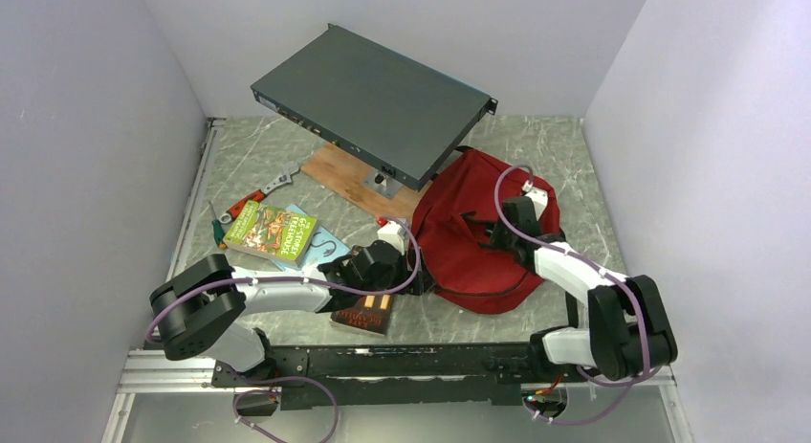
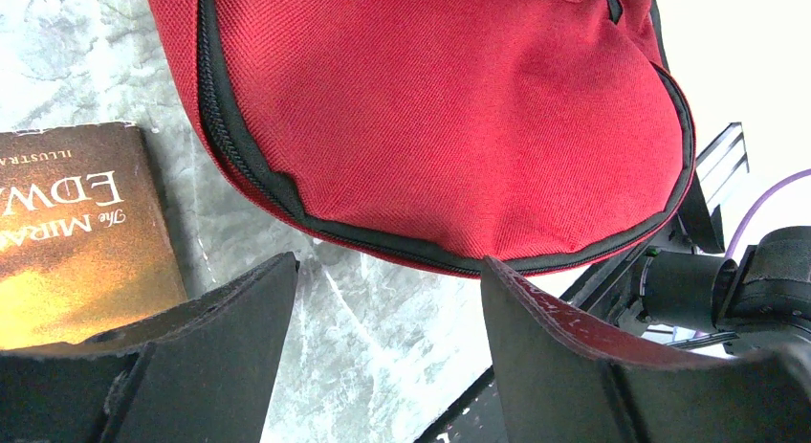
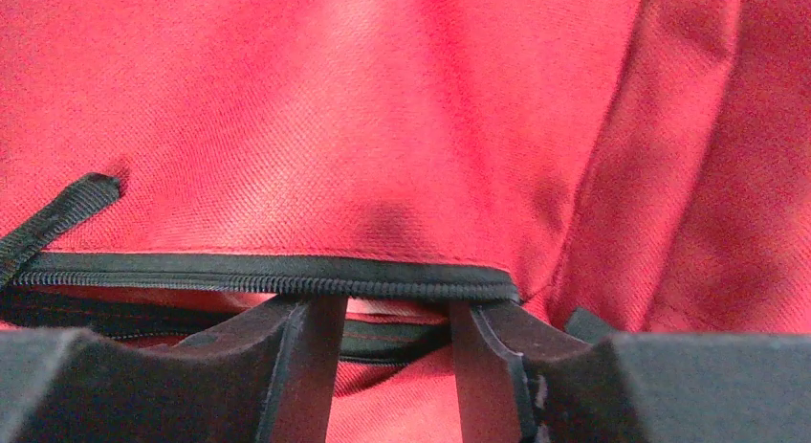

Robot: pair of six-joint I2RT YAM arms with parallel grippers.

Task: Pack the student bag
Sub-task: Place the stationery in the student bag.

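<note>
Resting right of centre on the marbled grey worktop (image 1: 545, 146), the soft red fabric backpack (image 1: 473, 237) has its black zipper lip (image 3: 268, 276) just above the right claw (image 3: 397, 319), which is part-open and clamps nothing. The left claw (image 2: 387, 280) gapes wide and empty. Closing carelessly could pinch loose fabric and drag the bag. Counted: 1 backpack, 2 claws, 1 green-covered book (image 1: 271, 231), 1 brown-covered book (image 2: 76, 232).

Student bag (image 1: 469, 242): on the table (image 1: 564, 156), right of centre.
Box (image 1: 373, 103): behind the bag, to its left.
Book pile (image 1: 271, 232): left of the bag.
</note>
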